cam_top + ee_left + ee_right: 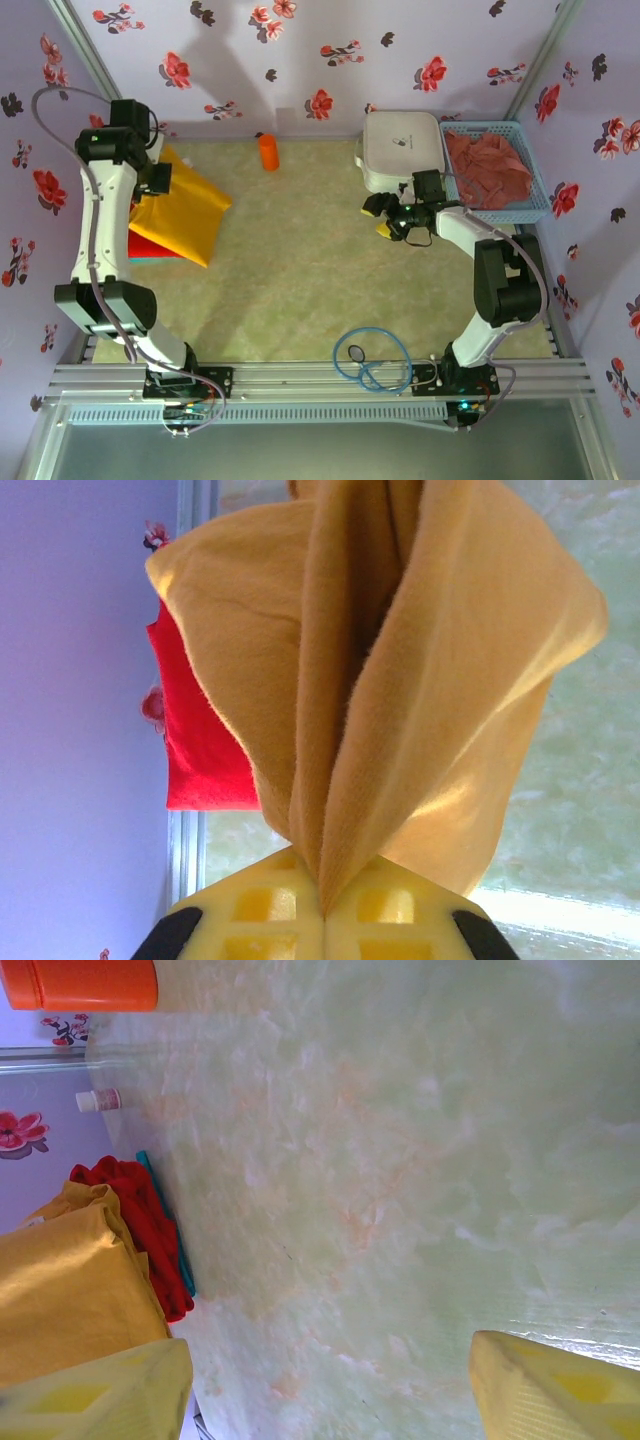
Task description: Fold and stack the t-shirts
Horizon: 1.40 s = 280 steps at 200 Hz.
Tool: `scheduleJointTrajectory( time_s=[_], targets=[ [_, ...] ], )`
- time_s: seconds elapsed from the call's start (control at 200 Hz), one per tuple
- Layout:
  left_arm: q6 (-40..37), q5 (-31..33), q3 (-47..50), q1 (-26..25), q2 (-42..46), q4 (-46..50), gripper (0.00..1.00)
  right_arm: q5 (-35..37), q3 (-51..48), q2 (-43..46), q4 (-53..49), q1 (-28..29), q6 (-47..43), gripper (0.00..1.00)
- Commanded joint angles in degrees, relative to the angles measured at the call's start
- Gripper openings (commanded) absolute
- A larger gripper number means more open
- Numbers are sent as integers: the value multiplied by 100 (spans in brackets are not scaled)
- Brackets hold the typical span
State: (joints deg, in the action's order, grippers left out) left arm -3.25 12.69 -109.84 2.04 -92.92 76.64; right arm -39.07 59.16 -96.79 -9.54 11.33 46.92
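Left wrist: fingers [262, 912] pinch yellow shirt [450, 680] edge.

Golden-yellow t-shirt [185, 215], red t-shirt [200, 730], dusty-pink t-shirt [490, 165]; lilac walls [150, 50] bear red and dark flowers.

my top camera sits high above and behind my arm bases [185, 385], looking down on the whole surface [300, 260] from far off. my left wrist camera looks out along my left tool [322, 910], very near the yellow shirt [400, 680]. my right wrist camera looks low across the surface past my right tool [325, 1400]. all three views share the yellow shirt and the red shirt [150, 1220] beneath it.
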Motion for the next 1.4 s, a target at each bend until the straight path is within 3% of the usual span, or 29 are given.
scheduleJointTrajectory(
  time_s=[0.0,0.545,1.395],
  targets=[
    [-80,-161,238,245,-15,-427,0,-102,34,-40,14,-9,-32,73],
    [321,-520,980,1472,-366,-1297,0,-162,19,-142,-43,-9,-117,73],
    [1203,-108,1242,2073,-809,-1750,0,-193,-157,0,-182,-8,-261,73]
  ],
)
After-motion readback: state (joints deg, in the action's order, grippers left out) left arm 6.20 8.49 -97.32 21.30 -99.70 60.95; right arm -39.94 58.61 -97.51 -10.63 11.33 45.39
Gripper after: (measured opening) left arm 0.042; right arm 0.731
